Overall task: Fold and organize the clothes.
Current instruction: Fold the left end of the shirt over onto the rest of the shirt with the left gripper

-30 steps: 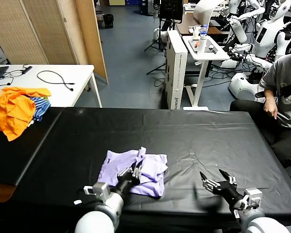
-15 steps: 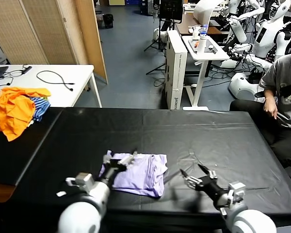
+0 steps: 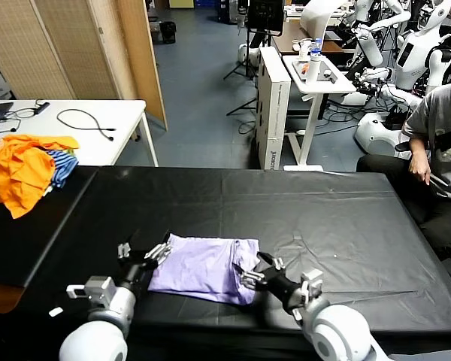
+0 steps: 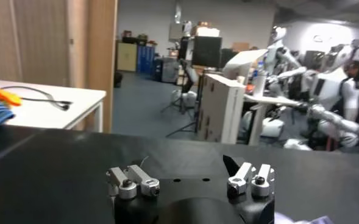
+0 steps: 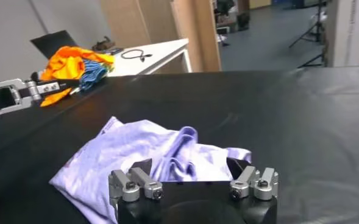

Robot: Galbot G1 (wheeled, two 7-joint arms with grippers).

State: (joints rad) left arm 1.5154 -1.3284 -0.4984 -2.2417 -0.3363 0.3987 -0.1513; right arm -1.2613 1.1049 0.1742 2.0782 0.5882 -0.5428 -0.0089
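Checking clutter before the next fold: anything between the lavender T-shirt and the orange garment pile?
Nothing: in the head view only bare black table cover lies between the T-shirt and the orange pile.

The head camera looks down and forward over the black table (image 3: 323, 218). Each wrist camera sits low behind its own fingers, skimming the tabletop — the right one close on the lavender T-shirt (image 5: 136, 152), which the head view shares.

Robotics lab, white humanoid robots (image 3: 425, 37) parked, black worktable (image 3: 323, 203), monitor (image 3: 265, 15)
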